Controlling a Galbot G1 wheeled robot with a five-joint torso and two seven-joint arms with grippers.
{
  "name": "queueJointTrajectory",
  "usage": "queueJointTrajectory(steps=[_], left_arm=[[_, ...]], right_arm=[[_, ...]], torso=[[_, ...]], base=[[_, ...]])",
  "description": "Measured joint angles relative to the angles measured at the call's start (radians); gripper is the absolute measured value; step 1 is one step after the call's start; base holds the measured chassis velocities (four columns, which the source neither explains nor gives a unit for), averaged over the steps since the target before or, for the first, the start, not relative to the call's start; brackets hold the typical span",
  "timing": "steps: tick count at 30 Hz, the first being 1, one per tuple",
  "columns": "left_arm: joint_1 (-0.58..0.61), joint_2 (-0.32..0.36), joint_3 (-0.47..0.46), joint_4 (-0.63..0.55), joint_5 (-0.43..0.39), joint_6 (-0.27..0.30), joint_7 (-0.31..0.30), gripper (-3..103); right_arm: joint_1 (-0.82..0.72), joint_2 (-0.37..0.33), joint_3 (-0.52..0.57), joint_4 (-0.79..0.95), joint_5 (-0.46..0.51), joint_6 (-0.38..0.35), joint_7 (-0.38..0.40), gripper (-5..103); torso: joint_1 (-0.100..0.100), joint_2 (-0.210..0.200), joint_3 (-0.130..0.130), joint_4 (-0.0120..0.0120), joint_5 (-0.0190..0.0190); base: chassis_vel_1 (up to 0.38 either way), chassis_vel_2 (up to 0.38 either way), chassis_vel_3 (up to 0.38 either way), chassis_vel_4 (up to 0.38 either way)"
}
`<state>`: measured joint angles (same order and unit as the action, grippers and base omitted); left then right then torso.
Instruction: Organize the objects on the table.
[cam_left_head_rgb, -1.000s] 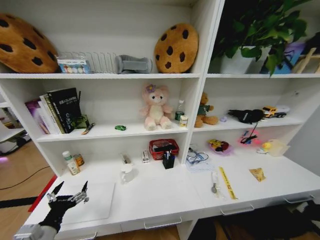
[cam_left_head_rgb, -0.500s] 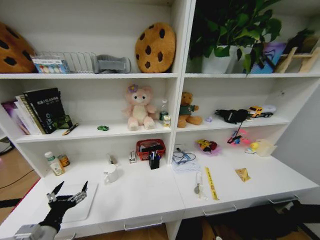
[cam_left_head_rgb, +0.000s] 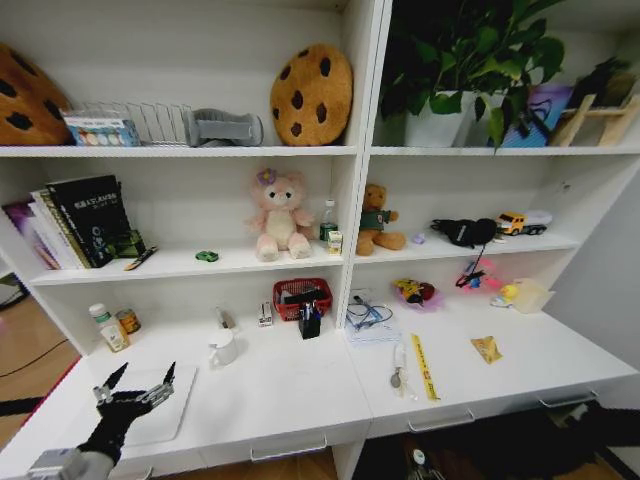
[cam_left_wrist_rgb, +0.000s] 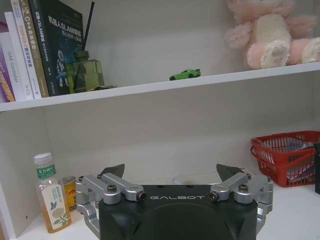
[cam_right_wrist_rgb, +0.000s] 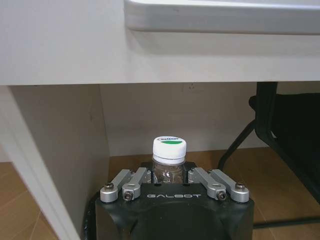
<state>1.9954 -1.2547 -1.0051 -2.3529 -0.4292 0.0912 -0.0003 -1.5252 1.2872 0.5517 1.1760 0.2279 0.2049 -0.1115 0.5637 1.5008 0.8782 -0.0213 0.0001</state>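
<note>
**Below the surface edge, a bottle in the right fingers**

Under the white surface (cam_left_head_rgb: 290, 400), at 6 o'clock in the head view, the right gripper (cam_right_wrist_rgb: 172, 176) has its fingers closed on a small white-capped bottle (cam_right_wrist_rgb: 169, 159). At 8 o'clock the left gripper (cam_left_head_rgb: 135, 385) hovers, fingers spread and empty, over a flat white object (cam_left_head_rgb: 172, 408). Toward 5 o'clock lies a yellow strip (cam_left_head_rgb: 424, 365).

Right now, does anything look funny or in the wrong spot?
Yes. The right gripper is down below the table, shut on a white-capped bottle, away from everything else. On the desk top a yellow ruler lies loose, and a snack packet sits alone.
</note>
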Motion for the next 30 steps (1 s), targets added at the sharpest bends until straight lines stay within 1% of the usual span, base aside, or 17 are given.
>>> queueJointTrajectory(steps=[2,6,8,13,21,27,28,30], left_arm=[[0.000,0.000,0.000,0.000,0.000,0.000,0.000,100],[0.000,0.000,0.000,0.000,0.000,0.000,0.000,100],[0.000,0.000,0.000,0.000,0.000,0.000,0.000,100],[0.000,0.000,0.000,0.000,0.000,0.000,0.000,100],[0.000,0.000,0.000,0.000,0.000,0.000,0.000,100],[0.000,0.000,0.000,0.000,0.000,0.000,0.000,100],[0.000,0.000,0.000,0.000,0.000,0.000,0.000,100],[0.000,0.000,0.000,0.000,0.000,0.000,0.000,100]], right_arm=[[0.053,0.004,-0.006,-0.056,-0.021,-0.005,-0.001,27],[0.069,0.004,-0.008,-0.079,-0.025,-0.004,-0.003,27],[0.059,0.005,-0.009,-0.078,-0.018,0.010,-0.004,27],[0.029,0.008,-0.008,-0.065,0.002,0.015,-0.005,27],[0.010,0.009,-0.007,-0.061,0.017,0.036,-0.009,27],[0.012,0.008,-0.009,-0.062,0.021,0.038,-0.010,27],[0.015,0.008,-0.012,-0.066,0.021,0.040,-0.011,27],[0.024,0.007,-0.020,-0.080,0.020,0.054,-0.010,27]], torso=[[0.000,0.000,0.000,0.0001,0.0002],[0.000,0.000,0.000,0.0001,-0.0002],[0.000,0.000,0.000,-0.0001,-0.0003],[0.000,0.000,0.000,-0.0003,-0.0001],[0.000,0.000,0.000,-0.0001,-0.0002],[0.000,0.000,0.000,0.0001,-0.0002],[0.000,0.000,0.000,-0.0003,-0.0002],[0.000,0.000,0.000,-0.0001,-0.0003]], base=[[0.000,0.000,0.000,0.000],[0.000,0.000,0.000,0.000],[0.000,0.000,0.000,0.000],[0.000,0.000,0.000,0.000],[-0.005,-0.007,0.005,0.008],[-0.093,-0.105,0.108,0.101],[-0.157,-0.126,0.179,0.156],[-0.200,-0.154,0.179,0.188]])
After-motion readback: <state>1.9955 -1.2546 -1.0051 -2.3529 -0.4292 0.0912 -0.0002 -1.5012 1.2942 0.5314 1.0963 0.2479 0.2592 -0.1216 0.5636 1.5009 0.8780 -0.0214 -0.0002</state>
